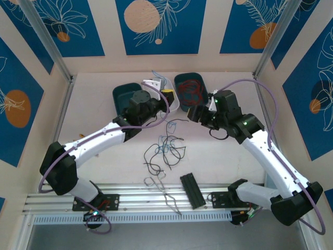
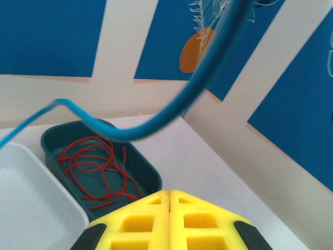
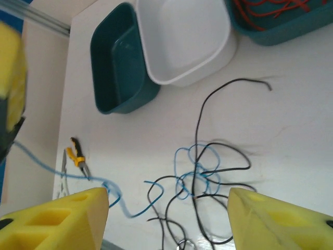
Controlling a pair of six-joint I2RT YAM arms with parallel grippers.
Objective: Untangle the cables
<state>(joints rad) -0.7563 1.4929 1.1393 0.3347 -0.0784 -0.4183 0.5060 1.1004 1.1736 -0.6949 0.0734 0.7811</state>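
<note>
— What did the left wrist camera give that the overhead one couldn't?
— The left gripper [image 2: 169, 200], with its yellow fingers pressed flush together. The blue cable [image 2: 156, 122] swept across just beyond the tips, blurred. No strand showed in the seam, so I couldn't tell whether it was pinched. Farther past the tips, red cables [image 2: 96, 156] lay coiled in a teal tray [image 2: 148, 169].
— And the right wrist?
— The right gripper [image 3: 167, 200] had its fingers spread wide, with nothing between them. Beyond them the blue cable and the black cables [image 3: 200, 114] lay knotted on the table [image 3: 291, 130]. One blue run was cut off at the frame's edge.
— Overhead?
— The tangle [image 1: 166, 147] lay on the near side of both grippers, its strands too fine to follow.
</note>
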